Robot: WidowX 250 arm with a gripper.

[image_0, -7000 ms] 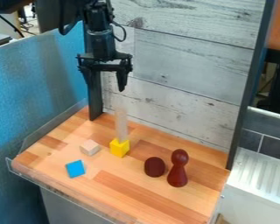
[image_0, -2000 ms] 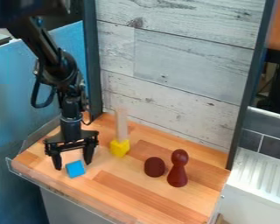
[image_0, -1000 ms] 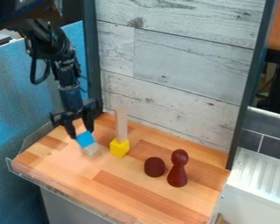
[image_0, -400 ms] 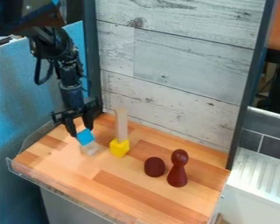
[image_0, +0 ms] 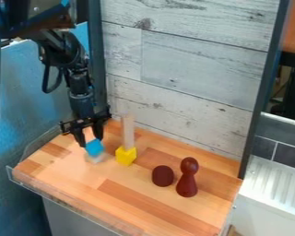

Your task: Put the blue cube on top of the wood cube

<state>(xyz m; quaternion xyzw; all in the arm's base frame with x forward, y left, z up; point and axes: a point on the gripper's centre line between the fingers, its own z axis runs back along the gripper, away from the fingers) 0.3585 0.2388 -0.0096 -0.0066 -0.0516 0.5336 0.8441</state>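
Gripper [image_0: 91,142]: I had it clamped on the blue cube [image_0: 94,148], below its fingertips.
Wood cube [image_0: 97,159]: it sat on the worktop [image_0: 63,184], under the blue one in my view; I couldn't tell whether they touched, and judged alignment mattered before letting go.
Blue cube's look: small, flat-faced, bright, its near edges slightly askew.

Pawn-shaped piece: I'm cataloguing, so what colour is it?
The pawn-shaped piece is dark red, clearest in the camera view.
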